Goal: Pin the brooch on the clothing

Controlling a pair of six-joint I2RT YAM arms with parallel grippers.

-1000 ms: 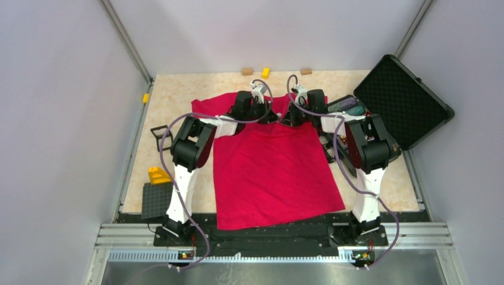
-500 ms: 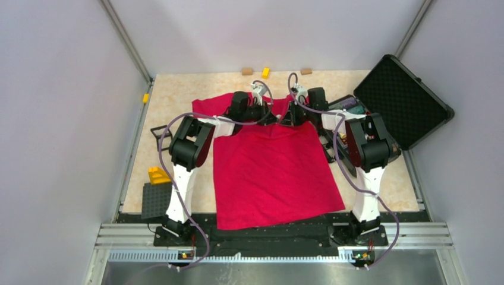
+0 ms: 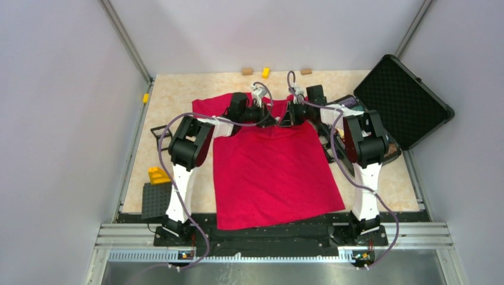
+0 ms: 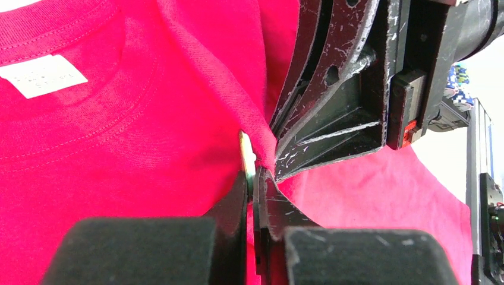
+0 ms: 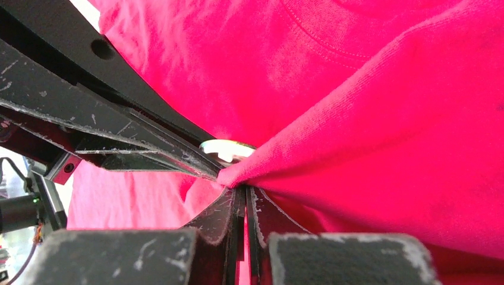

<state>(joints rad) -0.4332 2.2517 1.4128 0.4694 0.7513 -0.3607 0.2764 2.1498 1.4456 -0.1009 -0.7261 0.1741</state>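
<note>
Both jaws are clamped: my left gripper (image 4: 253, 178) pinches the tiny round greenish-tan brooch (image 4: 246, 151) edge-on, and my right gripper (image 5: 242, 193) nips a raised fold (image 5: 356, 136) of the bright red soft-fabric T-shirt (image 3: 273, 172) just below its collar (image 4: 89, 119), toward the far edge of the worktop (image 3: 178, 101), midway across. Over the last second the wrists have stayed about as far apart, and the brooch now touches the fold. I judge piercing is imminent; I see no pin through yet.

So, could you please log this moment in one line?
left gripper shut on brooch; right gripper shut on T-shirt fold; brooch at fold
</note>
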